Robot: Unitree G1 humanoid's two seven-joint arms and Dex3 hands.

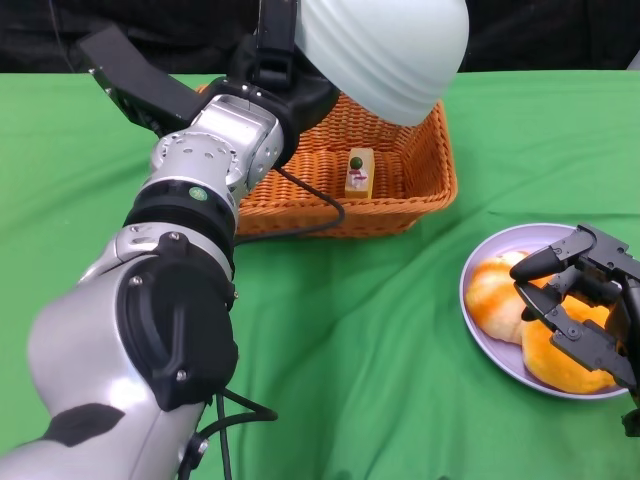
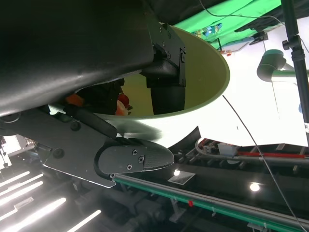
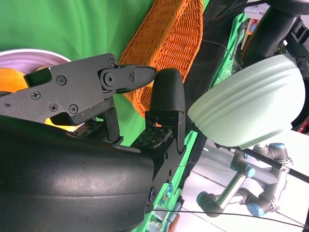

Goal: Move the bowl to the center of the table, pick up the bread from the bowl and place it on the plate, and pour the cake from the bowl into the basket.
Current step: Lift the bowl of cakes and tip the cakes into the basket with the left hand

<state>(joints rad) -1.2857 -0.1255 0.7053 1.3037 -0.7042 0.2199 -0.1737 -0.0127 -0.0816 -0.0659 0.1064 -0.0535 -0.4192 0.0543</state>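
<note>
My left hand [image 1: 272,62] grips the pale green bowl [image 1: 385,50] by its rim and holds it tipped, mouth down, above the orange wicker basket [image 1: 300,205]. A small piece of cake [image 1: 359,172] lies on the basket floor. In the left wrist view my left hand [image 2: 96,72] has fingers inside the bowl [image 2: 203,82]. At the lower right, two golden breads [image 1: 495,290] lie on the lavender plate [image 1: 497,350]. My right hand [image 1: 585,300] hovers just over them with its fingers closed and nothing in it. The right wrist view shows the right hand [image 3: 111,125], plate rim [image 3: 29,54] and raised bowl [image 3: 251,106].
Green cloth [image 1: 380,330] covers the table. The basket stands at the back centre, the plate near the right edge. My left forearm [image 1: 190,200] stretches across the left half. A black cable [image 1: 310,225] hangs from it in front of the basket.
</note>
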